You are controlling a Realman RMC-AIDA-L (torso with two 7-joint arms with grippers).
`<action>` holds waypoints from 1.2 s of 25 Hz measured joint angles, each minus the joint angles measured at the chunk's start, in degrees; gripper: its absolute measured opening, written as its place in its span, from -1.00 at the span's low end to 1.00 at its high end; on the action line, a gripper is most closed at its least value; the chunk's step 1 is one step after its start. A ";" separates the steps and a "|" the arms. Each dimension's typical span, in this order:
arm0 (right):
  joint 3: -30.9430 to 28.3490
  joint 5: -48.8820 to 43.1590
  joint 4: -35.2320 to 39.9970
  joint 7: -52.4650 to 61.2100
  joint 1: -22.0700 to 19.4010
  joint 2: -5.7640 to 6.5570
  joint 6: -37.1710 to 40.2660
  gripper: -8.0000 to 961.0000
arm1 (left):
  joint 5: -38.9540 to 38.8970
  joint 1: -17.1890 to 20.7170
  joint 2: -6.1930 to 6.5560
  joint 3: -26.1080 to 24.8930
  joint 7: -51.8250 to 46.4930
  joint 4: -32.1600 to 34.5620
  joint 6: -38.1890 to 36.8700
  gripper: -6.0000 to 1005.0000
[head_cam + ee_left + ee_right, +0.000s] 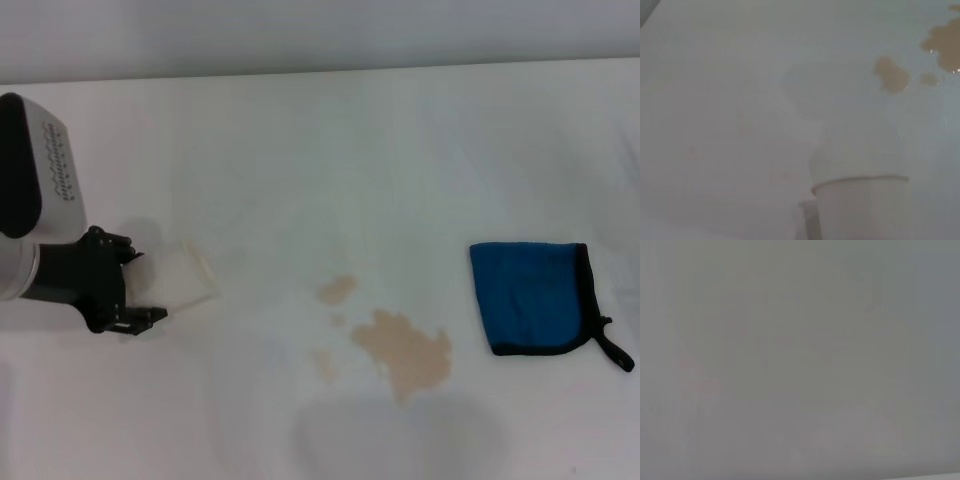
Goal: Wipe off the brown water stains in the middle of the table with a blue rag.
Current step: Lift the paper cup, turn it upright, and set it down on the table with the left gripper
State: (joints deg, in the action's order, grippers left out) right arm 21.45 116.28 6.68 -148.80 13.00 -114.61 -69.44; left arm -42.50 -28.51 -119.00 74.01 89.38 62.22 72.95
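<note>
White surface with brown stains at centre, blue rag at right, left tool by a paper cup.

In the head view the plain white surface [320, 150] fills nearly the whole frame, meeting a pale wall along the top edge. The brown water stains [400, 350] sit at lower centre, one larger patch with small spots to its left. The blue rag [530, 298] lies flat at right, well apart from them. At left the left tool [135, 285] sits around a tipped white paper cup [185, 278]; whether it grips cannot be told. The right tool is out of sight.

A plain pale grey wall [320, 35] rises behind, softly and evenly lit.
</note>
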 joint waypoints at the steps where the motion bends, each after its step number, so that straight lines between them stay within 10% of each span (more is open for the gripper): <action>1: 0.00 0.00 0.00 0.00 0.00 0.00 0.00 0.81 | -0.39 0.12 0.00 0.00 0.06 0.32 -0.02 0.37; 13: 0.00 0.00 0.00 0.02 0.00 0.00 -0.01 0.81 | -13.20 4.41 -0.15 0.49 8.47 1.02 -8.01 0.26; 30: -0.01 0.00 0.11 0.00 0.05 0.07 0.11 0.81 | -75.18 14.86 -0.27 6.90 57.65 -17.33 -20.97 0.20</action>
State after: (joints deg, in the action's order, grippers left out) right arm 21.44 116.28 6.80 -148.80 13.05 -114.54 -69.32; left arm -117.68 -13.65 -119.27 80.91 147.02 44.89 51.98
